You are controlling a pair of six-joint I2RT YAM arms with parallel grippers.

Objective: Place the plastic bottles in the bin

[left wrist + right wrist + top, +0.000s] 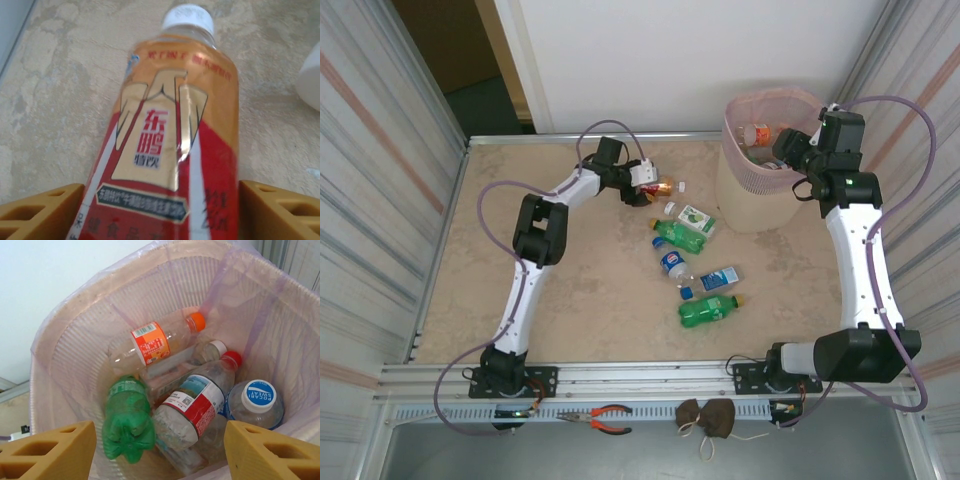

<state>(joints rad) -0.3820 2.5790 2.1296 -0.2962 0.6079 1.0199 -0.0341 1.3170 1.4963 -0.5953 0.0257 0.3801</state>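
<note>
Looking down, we saw the pink bin point(748, 202) at far right holding bottles point(150, 342), one cap point(258, 396) reading POCARI SWEAT; the right gripper point(160, 442) hung over it, jaws parted and empty. The left gripper point(160, 200) was closing on a red-and-gold 东鹏 bottle point(175, 135) lying far-centre; other bottles point(708, 310) lay mid-table.

Red-and-gold labelled bottle point(170, 150): base running off the near frame edge, small print blurring. White object point(311, 80), far right: being cropped, unidentifiable. White-capped bottle point(207, 351) lying mostly buried in the bin point(65, 355).
</note>
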